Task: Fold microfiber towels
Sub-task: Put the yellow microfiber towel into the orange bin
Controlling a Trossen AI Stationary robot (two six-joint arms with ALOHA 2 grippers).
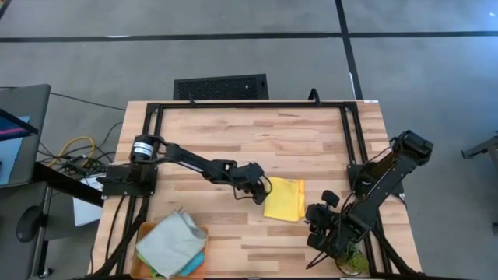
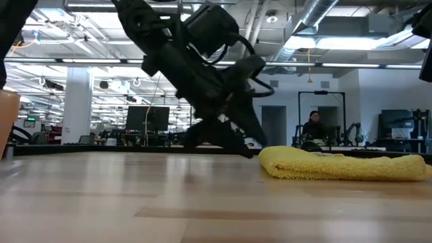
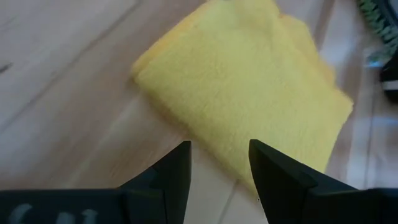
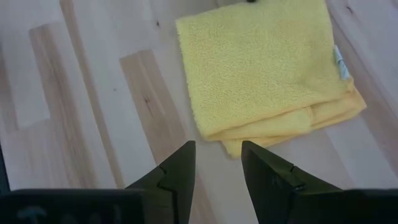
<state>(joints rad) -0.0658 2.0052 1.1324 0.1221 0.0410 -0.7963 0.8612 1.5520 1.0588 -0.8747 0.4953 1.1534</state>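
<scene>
A yellow towel (image 1: pixel 285 199), folded into a small rectangle of several layers, lies flat on the wooden table right of its middle; it also shows in the low view (image 2: pixel 337 165). My left gripper (image 1: pixel 261 192) slants down at the towel's left edge, open, its fingers astride that edge (image 3: pixel 219 158). My right gripper (image 1: pixel 320 215) hangs open above the table by the towel's near right corner (image 4: pixel 217 155), clear of it. A grey towel (image 1: pixel 170 243) rests on a teal one (image 1: pixel 196 263) in the orange tray. My left gripper comes slanting down from the table's left, its open fingertips (image 3: pixel 180 158) on either side of the yellow towel's left edge (image 3: pixel 205 140). Whether they touch the cloth I cannot tell.
The orange tray (image 1: pixel 146 229) with the stacked towels sits at the near left corner. Black rails (image 1: pixel 249 105) run along the far, left and right sides. Something green (image 1: pixel 354 260) shows under my right arm at the near right corner. Bare wood lies between tray and yellow towel.
</scene>
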